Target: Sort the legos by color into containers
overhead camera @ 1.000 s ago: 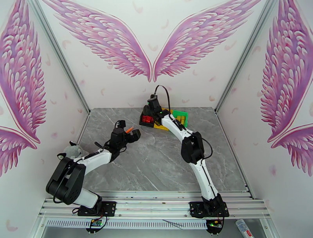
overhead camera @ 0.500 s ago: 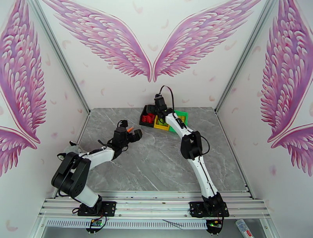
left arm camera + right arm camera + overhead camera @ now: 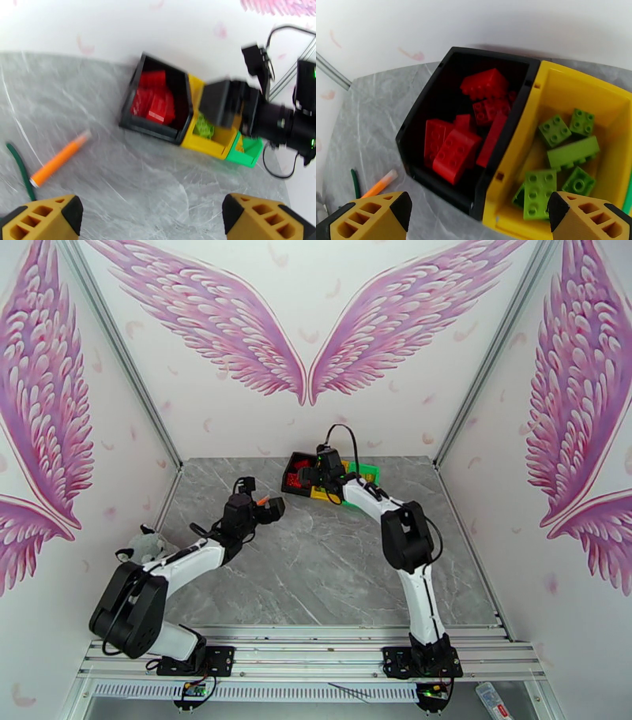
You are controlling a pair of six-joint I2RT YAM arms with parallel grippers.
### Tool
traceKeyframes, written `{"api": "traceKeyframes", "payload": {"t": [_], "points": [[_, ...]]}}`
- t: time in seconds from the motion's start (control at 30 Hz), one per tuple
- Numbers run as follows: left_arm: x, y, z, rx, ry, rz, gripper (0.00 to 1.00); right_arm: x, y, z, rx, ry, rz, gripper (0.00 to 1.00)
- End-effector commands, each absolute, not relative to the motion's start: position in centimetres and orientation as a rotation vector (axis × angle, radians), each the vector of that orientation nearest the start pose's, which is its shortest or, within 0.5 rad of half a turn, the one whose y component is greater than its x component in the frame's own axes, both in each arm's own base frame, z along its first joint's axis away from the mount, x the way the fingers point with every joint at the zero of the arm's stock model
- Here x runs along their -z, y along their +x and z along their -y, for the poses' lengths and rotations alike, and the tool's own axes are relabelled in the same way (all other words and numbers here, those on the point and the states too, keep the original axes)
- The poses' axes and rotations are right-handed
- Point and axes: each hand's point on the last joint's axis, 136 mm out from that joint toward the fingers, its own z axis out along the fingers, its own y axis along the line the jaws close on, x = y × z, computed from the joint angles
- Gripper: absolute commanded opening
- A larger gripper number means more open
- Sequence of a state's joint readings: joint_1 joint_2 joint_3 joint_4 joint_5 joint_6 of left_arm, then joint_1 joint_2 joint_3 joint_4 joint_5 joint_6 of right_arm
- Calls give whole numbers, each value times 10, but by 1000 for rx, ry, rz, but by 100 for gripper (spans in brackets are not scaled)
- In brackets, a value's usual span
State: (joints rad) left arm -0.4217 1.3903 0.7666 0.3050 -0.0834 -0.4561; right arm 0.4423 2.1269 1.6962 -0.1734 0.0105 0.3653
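OK, red legos (image 3: pixel 462 130) lie heaped in the black bin (image 3: pixel 493 54). The light green legos (image 3: pixel 561 154) sit loose in the yellow bin (image 3: pixel 568 90), which touches the black one's right side. The bins stand in a row at the far edge of the marble table (image 3: pixel 316 571), w/ the green bin (image 3: pixel 249 156) last; there's a bit of yellow inside it, can't tell what. Over the black/yellow join hangs the right gripper (image 3: pixel 477 209), jaws spread wide, nothing btwn them. Well apart from the bins, over bare table on the left side, the left gripper (image 3: pixel 152 213) hovers, jaws also wide & empty. An orange-handled tool (image 3: pixel 59 160) lies on the table nr it, w/ a thin dark green piece (image 3: pixel 19 169) just beside.
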Motion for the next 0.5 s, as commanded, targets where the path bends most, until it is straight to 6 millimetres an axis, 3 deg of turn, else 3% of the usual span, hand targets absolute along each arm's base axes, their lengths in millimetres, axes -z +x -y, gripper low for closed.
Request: {"api": "traceKeyframes", "payload": {"t": [0.0,0.1,0.2,0.3,0.47], "points": [[-218,393,137,337,-89,-1846,99,-213,534,-250,-452,-64,-2022,99],[-241,376,107,235,-183,-1719,99,-211,507,-230,-400,-25,-2018,100],[-262,356,89,245,-249,-1567,99,-210,481,-210,-368,23,-2016,100],[-277,342,63,160,-330,-1490,99,-222,452,-189,-344,81,-1980,99],[-302,336,43,-3,-343,-1482,99,-253,400,-158,-374,121,-1861,99]]}}
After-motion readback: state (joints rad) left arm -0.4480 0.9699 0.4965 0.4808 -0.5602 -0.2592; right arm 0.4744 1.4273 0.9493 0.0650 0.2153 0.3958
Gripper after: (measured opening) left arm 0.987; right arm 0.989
